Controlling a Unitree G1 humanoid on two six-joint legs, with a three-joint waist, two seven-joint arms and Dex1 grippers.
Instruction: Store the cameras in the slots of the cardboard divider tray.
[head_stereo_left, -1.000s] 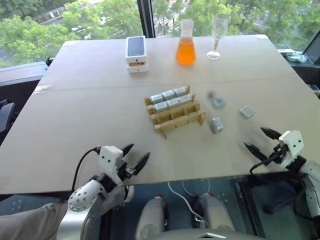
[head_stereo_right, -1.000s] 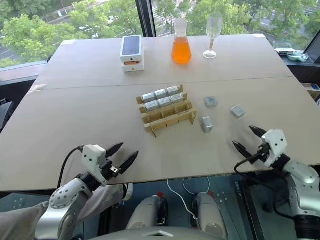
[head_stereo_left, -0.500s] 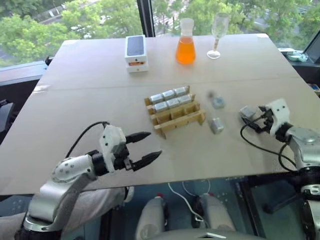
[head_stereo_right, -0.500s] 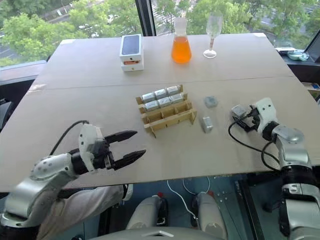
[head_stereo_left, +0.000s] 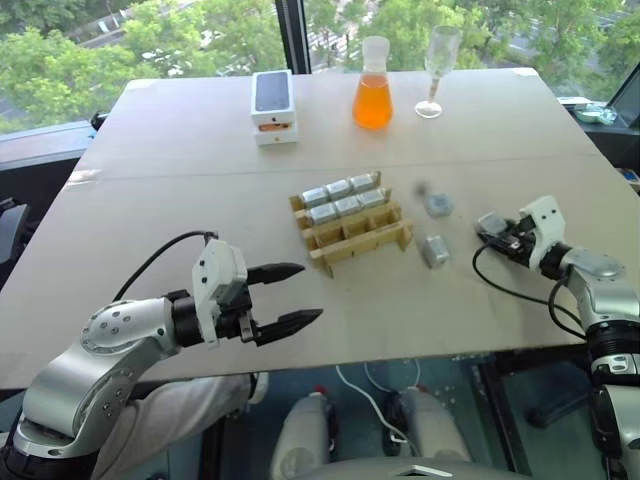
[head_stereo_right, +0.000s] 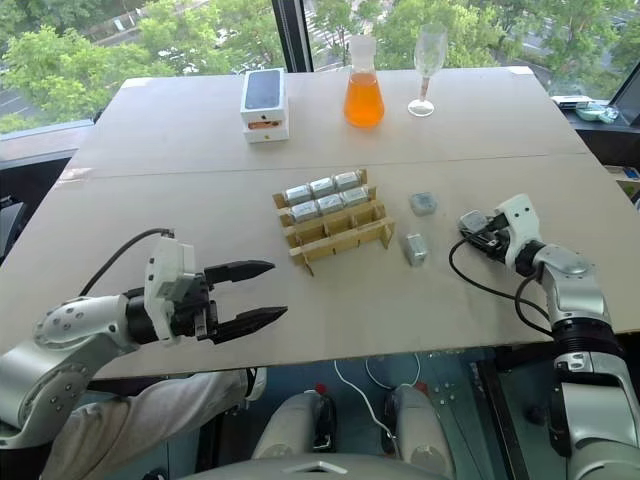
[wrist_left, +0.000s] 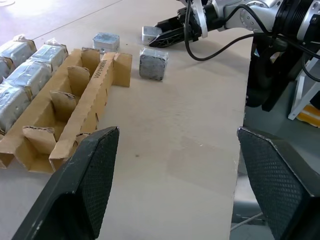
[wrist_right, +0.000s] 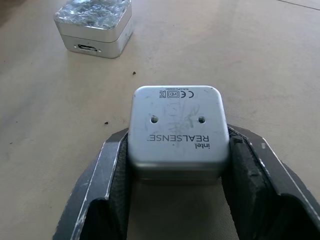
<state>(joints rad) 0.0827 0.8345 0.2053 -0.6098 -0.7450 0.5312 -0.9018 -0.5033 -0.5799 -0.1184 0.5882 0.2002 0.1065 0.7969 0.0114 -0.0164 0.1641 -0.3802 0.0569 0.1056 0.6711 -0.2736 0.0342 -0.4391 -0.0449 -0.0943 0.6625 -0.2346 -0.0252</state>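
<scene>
The right gripper (wrist_right: 175, 165) has its jaws closed against the two sides of a camera (wrist_right: 176, 131) that lies flat on the table (head_stereo_left: 180, 190). In the right wrist view the block sits between the two fingers, its broad silver back turned up with lettering and two small holes on it, its rounded far edge pointing away from the wrist. It looks nearly square from above, so its long axis is hard to tell. Just beyond the fingertips stands a second camera (wrist_right: 94, 26), a port in the side that faces the gripper. A third camera (head_stereo_left: 433, 250) lies off to the side of these jaws, toward the cardboard tray (head_stereo_left: 352, 226).

The tray runs slantwise across the table; six cameras (head_stereo_left: 345, 197) fill its two far rows, lying along them, and the one near row is bare.

The left gripper (head_stereo_left: 285, 296) hangs above the near edge of the table, its jaws wide apart and holding nothing, pointing toward the tray.

A second ago both grippers were down at the near table edge, the right one spread wide; half a second ago it had reached the camera.

The left wrist view shows the bare slots from the side and the right fingers (wrist_left: 167, 36) at their camera. The head views show a phone box (head_stereo_left: 272, 105), a flask of orange liquid (head_stereo_left: 372, 95) and a glass (head_stereo_left: 436, 65) at the far end.
</scene>
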